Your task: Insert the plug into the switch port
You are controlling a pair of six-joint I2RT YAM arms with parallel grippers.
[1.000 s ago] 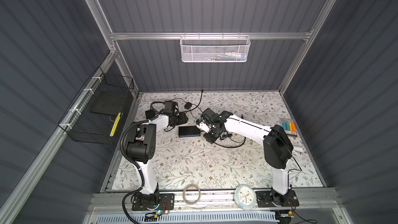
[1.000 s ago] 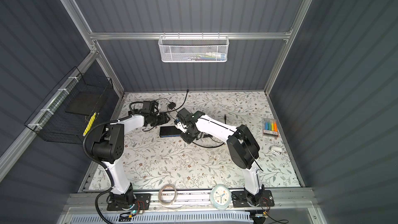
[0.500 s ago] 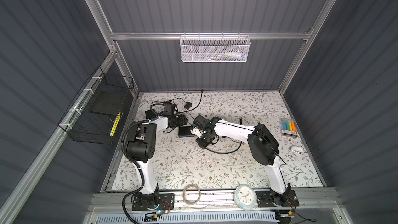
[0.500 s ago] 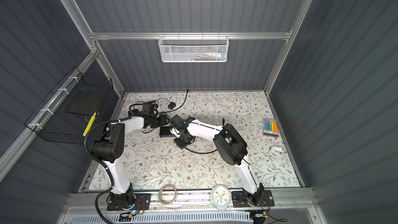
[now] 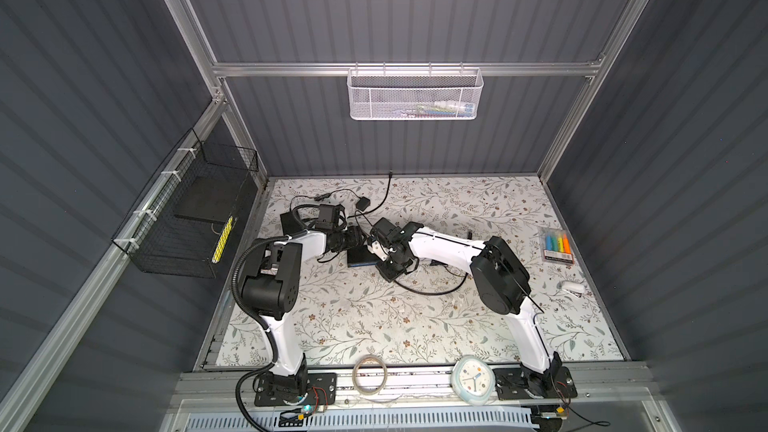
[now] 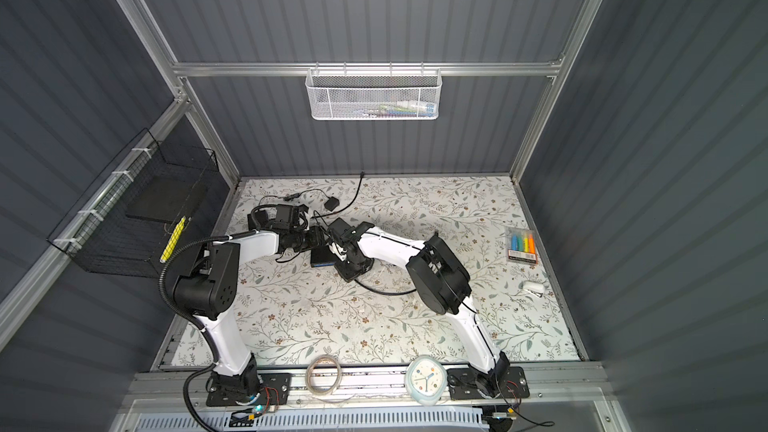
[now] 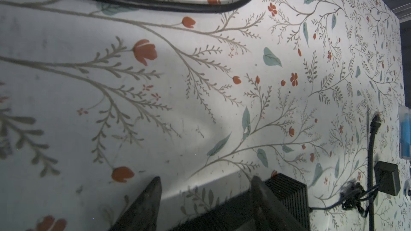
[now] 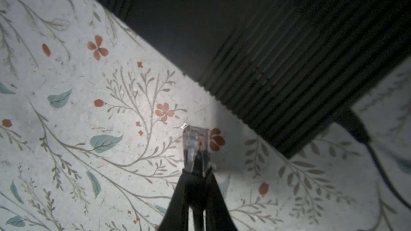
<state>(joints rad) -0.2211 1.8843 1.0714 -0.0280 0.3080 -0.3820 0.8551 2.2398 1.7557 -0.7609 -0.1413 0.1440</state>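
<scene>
The switch (image 5: pixel 358 258) is a flat dark box with a blue front edge, lying on the floral cloth in both top views (image 6: pixel 321 258). My left gripper (image 7: pixel 205 193) is open, and the switch's ribbed end (image 7: pixel 287 188) lies partly between its fingers. In a top view my left gripper (image 5: pixel 360 241) sits at the switch's far edge. My right gripper (image 8: pixel 196 175) is shut on the clear plug (image 8: pixel 196 146), which sticks out past the fingertips. The plug hangs just over the cloth, a short way off the switch's ribbed side (image 8: pixel 278 81). I cannot see the port.
A black cable (image 5: pixel 432 290) loops on the cloth behind my right gripper (image 5: pixel 380 252). A loose cable end (image 7: pixel 375 123) and a black adapter (image 7: pixel 388 181) lie nearby. A marker pack (image 5: pixel 557 245) sits at the right, with a clock (image 5: pixel 473 380) and tape roll (image 5: pixel 370 376) at the front.
My right arm has swung left, bringing the plug to the switch's right end. My left gripper has shifted slightly toward the front, to the switch's far edge.
</scene>
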